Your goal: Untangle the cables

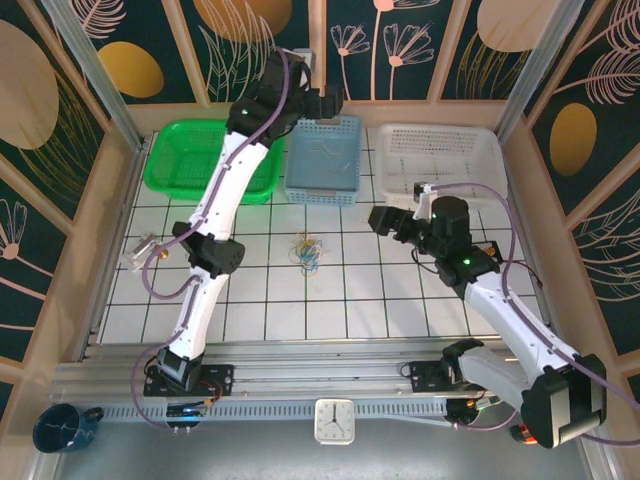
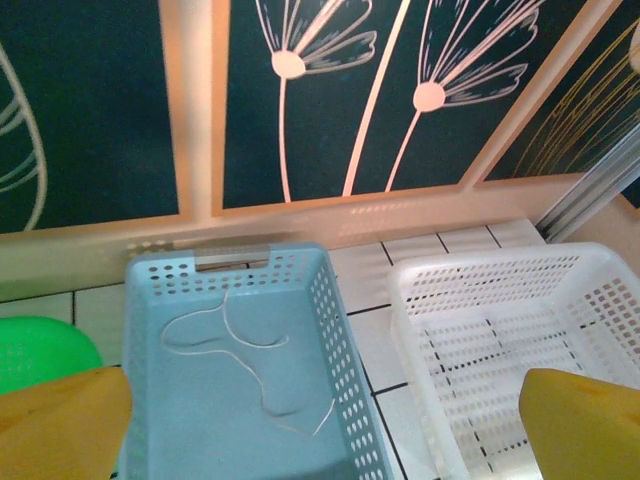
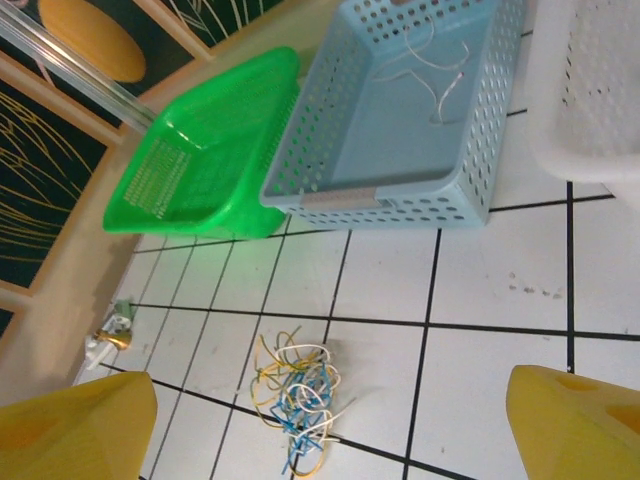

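Note:
A knotted tangle of blue, white and yellowish-tan cables (image 1: 308, 251) lies on the white tiled table near its middle. In the right wrist view the tangle (image 3: 300, 400) sits on the tiles between and below my wide-apart yellow fingers (image 3: 75, 425). My right gripper (image 1: 385, 218) hovers open to the right of it, holding nothing. One loose white cable (image 2: 250, 350) lies on the floor of the blue basket (image 2: 340, 330). My left gripper (image 1: 330, 100) hangs open above that basket's far rim, empty.
Three baskets stand in a row at the back: green (image 1: 165, 160), blue (image 1: 300, 180), white (image 1: 440, 135). A small clear object with a brass part (image 1: 140, 250) lies at the table's left edge. Wooden walls close in the sides.

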`<state>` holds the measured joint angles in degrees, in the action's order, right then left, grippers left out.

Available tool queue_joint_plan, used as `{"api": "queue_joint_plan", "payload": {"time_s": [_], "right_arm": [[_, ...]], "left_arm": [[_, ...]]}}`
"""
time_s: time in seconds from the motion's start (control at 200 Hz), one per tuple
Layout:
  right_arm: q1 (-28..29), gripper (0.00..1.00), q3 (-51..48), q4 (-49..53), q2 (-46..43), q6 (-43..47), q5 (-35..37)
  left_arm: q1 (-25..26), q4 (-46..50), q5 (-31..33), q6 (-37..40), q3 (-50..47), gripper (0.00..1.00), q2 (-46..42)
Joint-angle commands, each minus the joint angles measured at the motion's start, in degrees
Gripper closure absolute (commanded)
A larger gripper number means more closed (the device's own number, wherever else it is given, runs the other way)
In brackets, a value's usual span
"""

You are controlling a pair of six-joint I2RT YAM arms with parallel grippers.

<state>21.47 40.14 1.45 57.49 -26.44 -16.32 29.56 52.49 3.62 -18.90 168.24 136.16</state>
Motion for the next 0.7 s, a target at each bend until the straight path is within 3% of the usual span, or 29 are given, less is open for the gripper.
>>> {"api": "queue_joint_plan", "payload": {"time_s": [0.0,0.2,0.335,0.53,0.696], "right_arm": [[1.08,0.11,2.57,-2.55,2.86,2.16,-0.52],[4.77,0.14,5.47,-3.69,10.94,4.49,0.47],[7.94,0.19,8.02,-4.48,16.77,5.86,0.93],[12.01,0.24,11.43,-5.65,24.92,6.86,1.7],[14.75,0.33,15.28,-4.21,31.49,9.38,2.66]], "left_arm": [[-0.43,4.01,0.5,-0.85,-4.44,0.01,-7.43],[-0.34,3.63,-2.08,-1.03,-15.61,0.01,-17.45],[-0.29,0.08,-2.79,-0.24,-28.58,0.01,-25.93],[-0.29,-26.83,-1.86,-2.92,-72.11,0.01,-52.0],[-0.28,-43.81,-1.82,-8.5,-102.41,0.01,-68.99]]}}
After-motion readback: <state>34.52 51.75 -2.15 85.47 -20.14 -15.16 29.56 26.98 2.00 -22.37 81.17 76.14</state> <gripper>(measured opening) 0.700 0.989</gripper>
